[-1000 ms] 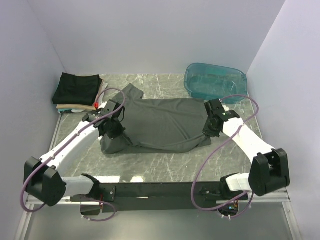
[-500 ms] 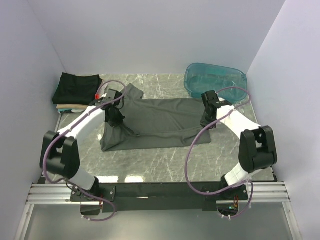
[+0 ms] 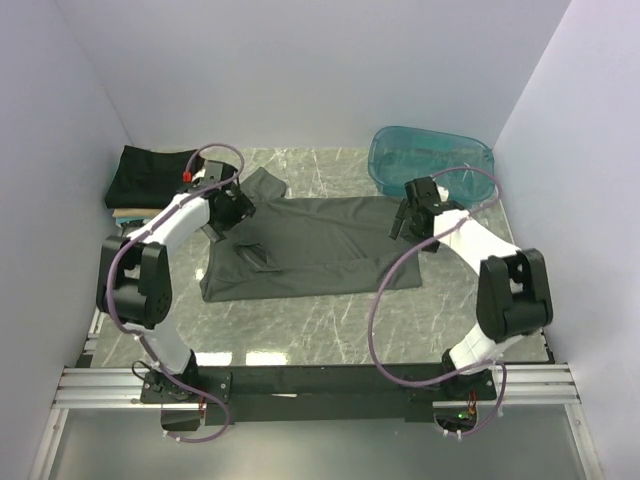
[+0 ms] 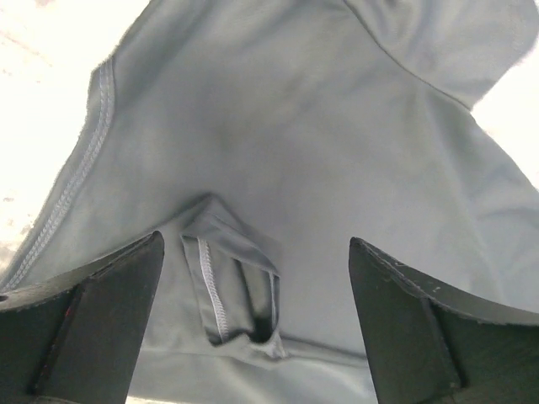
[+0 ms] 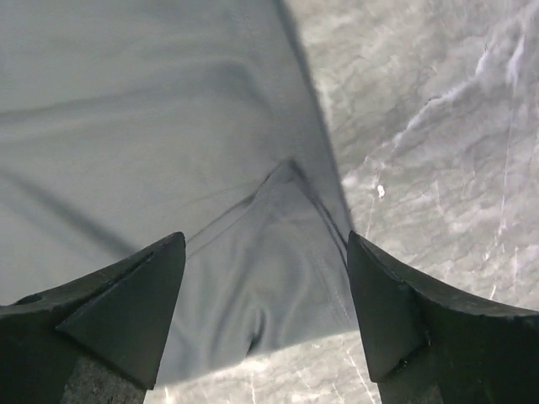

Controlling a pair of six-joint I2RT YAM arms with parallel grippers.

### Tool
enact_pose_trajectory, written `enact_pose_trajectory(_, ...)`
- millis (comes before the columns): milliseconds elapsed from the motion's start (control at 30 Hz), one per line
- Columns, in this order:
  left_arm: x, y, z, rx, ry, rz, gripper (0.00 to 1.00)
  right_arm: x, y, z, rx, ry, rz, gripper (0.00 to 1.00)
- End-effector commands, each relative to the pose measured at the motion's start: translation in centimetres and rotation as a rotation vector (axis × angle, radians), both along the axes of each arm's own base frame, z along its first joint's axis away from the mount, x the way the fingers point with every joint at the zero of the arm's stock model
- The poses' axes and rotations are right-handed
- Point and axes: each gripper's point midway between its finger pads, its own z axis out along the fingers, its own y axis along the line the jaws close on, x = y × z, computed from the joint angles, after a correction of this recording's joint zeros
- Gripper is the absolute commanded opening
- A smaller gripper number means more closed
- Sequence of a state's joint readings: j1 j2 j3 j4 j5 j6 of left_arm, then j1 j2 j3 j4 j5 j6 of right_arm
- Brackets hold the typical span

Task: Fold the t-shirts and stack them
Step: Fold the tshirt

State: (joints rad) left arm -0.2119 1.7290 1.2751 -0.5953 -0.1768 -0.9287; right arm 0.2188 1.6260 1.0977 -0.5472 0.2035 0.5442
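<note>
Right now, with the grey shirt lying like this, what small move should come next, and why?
Probably lower the right gripper and close it on the right edge of the grey shirt, ready to fold it across. The shirt lies as a long flat band. The right gripper is open just above that edge, and the left gripper hangs open over the other end, holding nothing.

The top camera looks steeply down from 6 o'clock. Both wrist cameras look down close on the dark charcoal-grey cloth t-shirt [image 3: 320,240], shared by all three: left at its 9 o'clock end, right at 3 o'clock.
</note>
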Motion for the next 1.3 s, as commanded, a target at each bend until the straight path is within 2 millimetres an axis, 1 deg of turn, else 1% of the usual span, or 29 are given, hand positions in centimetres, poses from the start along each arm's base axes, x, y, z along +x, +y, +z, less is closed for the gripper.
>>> enact_pose_trajectory(0, -0.2, -1.1, 3.1, -0.061, -0.104, -0.043, 0.96, -0.2, 1.3, 3.4, 0.057, -0.131, 0.094, 0.84)
enact_pose_trajectory(33, -0.8, -1.3, 3.6, -0.081, -0.118, -0.051, 0.96, -0.7, 2.5, 3.4, 0.103, -0.128, 0.140, 0.84)
enact_pose_trajectory(67, -2.0, -2.0, 2.7, -0.107, -0.092, -0.073, 0.96, -1.1, 3.3, 3.3, 0.129, -0.129, 0.174, 0.84)
enact_pose_trajectory(100, -2.3, -2.3, 2.5, -0.120, -0.097, -0.081, 0.97, -1.2, 4.0, 3.6, 0.153, -0.151, 0.205, 0.84)
enact_pose_trajectory(133, -2.8, -2.7, 2.5, -0.131, -0.096, -0.092, 0.97, -1.9, 4.6, 2.8, 0.180, -0.133, 0.229, 0.85)
enact_pose_trajectory(167, -3.7, -3.3, 1.7, -0.133, -0.073, -0.110, 0.97, -2.3, 5.8, 2.7, 0.229, -0.130, 0.273, 0.85)
enact_pose_trajectory(200, -4.3, -3.4, 1.2, -0.128, -0.055, -0.115, 0.98, -2.7, 6.7, 2.1, 0.252, -0.129, 0.303, 0.87)
enact_pose_trajectory(233, -4.8, -3.6, 0.8, -0.122, -0.040, -0.122, 0.98, -2.8, 7.2, 2.0, 0.270, -0.129, 0.320, 0.88)
enact_pose_trajectory(267, -5.5, -4.0, 0.1, -0.116, -0.021, -0.131, 0.98, -3.2, 8.1, 1.9, 0.307, -0.125, 0.351, 0.88)
enact_pose_trajectory(333, -5.8, -5.1, -0.5, -0.141, -0.022, -0.156, 0.98, -3.2, 9.0, 1.3, 0.324, -0.129, 0.374, 0.89)
enact_pose_trajectory(367, -6.2, -5.5, -1.2, -0.154, -0.010, -0.170, 0.98, -3.1, 9.2, 1.2, 0.324, -0.130, 0.375, 0.89)
enact_pose_trajectory(467, -6.8, -5.9, -2.3, -0.157, 0.031, -0.172, 0.98, -3.1, 8.5, 0.1, 0.288, -0.108, 0.347, 0.89)
enact_pose_trajectory(533, -6.7, -6.4, -2.8, -0.162, 0.027, -0.182, 0.98, -3.0, 7.9, -0.4, 0.255, -0.100, 0.327, 0.89)
enact_pose_trajectory(600, -7.2, -6.8, -3.5, -0.174, 0.043, -0.196, 0.98, -3.3, 7.4, -1.0, 0.234, -0.080, 0.316, 0.89)
enact_pose_trajectory(633, -7.3, -7.3, -3.9, -0.182, 0.050, -0.211, 0.98, -3.3, 7.4, -1.1, 0.230, -0.077, 0.314, 0.89)
enact_pose_trajectory(733, -7.2, -7.6, -4.7, -0.179, 0.056, -0.219, 0.98, -3.4, 7.0, -1.4, 0.214, -0.070, 0.308, 0.89)
enact_pose_trajectory(833, -6.6, -7.8, -4.8, -0.181, 0.051, -0.221, 0.98, -3.4, 7.0, -1.6, 0.211, -0.067, 0.306, 0.89)
enact_pose_trajectory(867, -6.4, -8.1, -4.7, -0.190, 0.041, -0.226, 0.98, -3.4, 7.0, -1.7, 0.211, -0.064, 0.305, 0.89)
enact_pose_trajectory(1033, -5.0, -8.2, -4.0, -0.189, -0.004, -0.207, 0.98, -3.4, 6.9, -2.0, 0.206, -0.054, 0.307, 0.89)
enact_pose_trajectory(1067, -4.5, -8.3, -3.8, -0.187, -0.016, -0.207, 0.98, -3.3, 6.7, -2.0, 0.196, -0.055, 0.301, 0.89)
enact_pose_trajectory(1267, -2.7, -8.9, -4.1, -0.171, 0.004, -0.222, 0.98, -3.2, 6.1, -1.7, 0.160, -0.061, 0.292, 0.89)
